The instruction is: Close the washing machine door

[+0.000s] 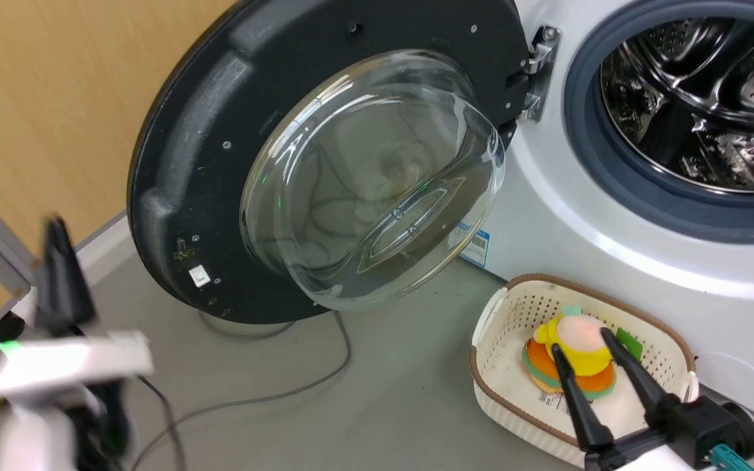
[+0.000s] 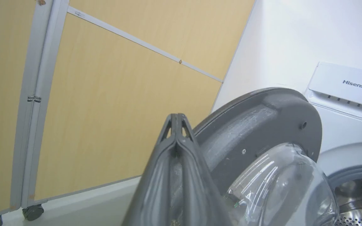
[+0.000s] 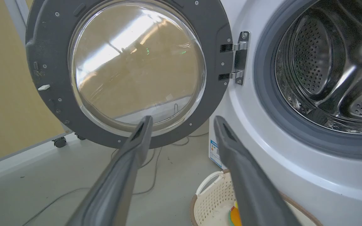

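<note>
The washing machine door stands swung wide open to the left, its black rim and bulging glass bowl facing me, hung on a metal hinge. The white washing machine shows its steel drum inside the grey gasket. My left gripper is blurred at the lower left, left of the door's outer edge, fingers shut with nothing between them. My right gripper hangs open over the basket. The same door and the right gripper appear in the right wrist view.
A cream perforated basket with colourful toys sits on the grey floor against the machine's front. A grey cable trails across the floor under the door. A wood-panel partition on castors stands behind the door.
</note>
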You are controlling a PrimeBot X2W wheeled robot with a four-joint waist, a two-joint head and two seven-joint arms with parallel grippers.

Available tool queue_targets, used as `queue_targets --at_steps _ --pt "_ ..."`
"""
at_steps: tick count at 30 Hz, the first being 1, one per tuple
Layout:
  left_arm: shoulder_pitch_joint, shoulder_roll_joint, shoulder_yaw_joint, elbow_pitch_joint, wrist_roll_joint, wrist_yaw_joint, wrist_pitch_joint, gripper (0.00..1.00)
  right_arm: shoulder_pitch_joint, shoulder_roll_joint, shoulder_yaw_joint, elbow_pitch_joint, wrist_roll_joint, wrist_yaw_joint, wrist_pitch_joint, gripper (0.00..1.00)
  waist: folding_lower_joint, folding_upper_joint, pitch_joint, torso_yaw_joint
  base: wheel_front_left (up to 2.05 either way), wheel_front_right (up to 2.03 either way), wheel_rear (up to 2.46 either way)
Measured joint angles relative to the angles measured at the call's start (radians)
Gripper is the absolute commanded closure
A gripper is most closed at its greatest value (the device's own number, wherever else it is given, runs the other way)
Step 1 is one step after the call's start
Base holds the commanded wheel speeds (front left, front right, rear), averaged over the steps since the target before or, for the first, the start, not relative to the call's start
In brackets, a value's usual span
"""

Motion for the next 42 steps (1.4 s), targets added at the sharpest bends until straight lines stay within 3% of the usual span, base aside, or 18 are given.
queue_targets --at_steps 7,9,13,18,23,30,42 --pt "-0.235 0.135 0.125 0.192 -0.154 -0.034 0.089 1.0 0.007 -0.002 -0.015 -0.03 -0.023 0.0 0.0 0.0 0.0 0.0 0.047 -0.032 0.0 0.0 0.0" --pt "-0.296 0.132 0.191 0.259 -0.259 -0.027 0.133 1.0 0.005 -0.002 -0.025 -0.032 -0.03 0.0 0.0 0.0 0.0 0.0 0.06 -0.05 0.0 0.0 0.0" --pt "-0.393 0.178 0.268 0.391 -0.391 -0.025 0.233 1.0 0.002 -0.001 -0.048 -0.036 -0.037 0.0 0.0 0.0 0.0 0.0 0.081 -0.082 0.0 0.0 0.0" --pt "-0.49 0.197 0.365 0.537 -0.576 0.011 0.376 1.0 -0.009 -0.002 -0.04 -0.039 -0.037 0.0 0.0 0.0 0.0001 0.0 0.098 -0.113 0.0 0.0 0.0" --pt "-0.528 0.198 0.399 0.618 -0.698 0.04 0.537 1.0 -0.015 -0.004 -0.035 -0.039 -0.037 0.0 0.0 0.0 0.0001 0.0 0.102 -0.13 0.0 0.0 0.0" --pt "-0.516 0.193 0.349 0.62 -0.757 0.009 0.75 1.0 -0.014 -0.003 -0.035 -0.037 -0.037 0.0 0.0 0.0 0.0001 0.0 0.085 -0.138 0.0 0.0 0.0" --pt "-0.373 0.174 0.283 0.476 -0.791 -0.018 0.954 1.0 0.007 0.026 -0.037 -0.019 -0.032 0.0 0.0 0.0 0.0 0.0 0.004 -0.139 0.0 0.0 0.0"
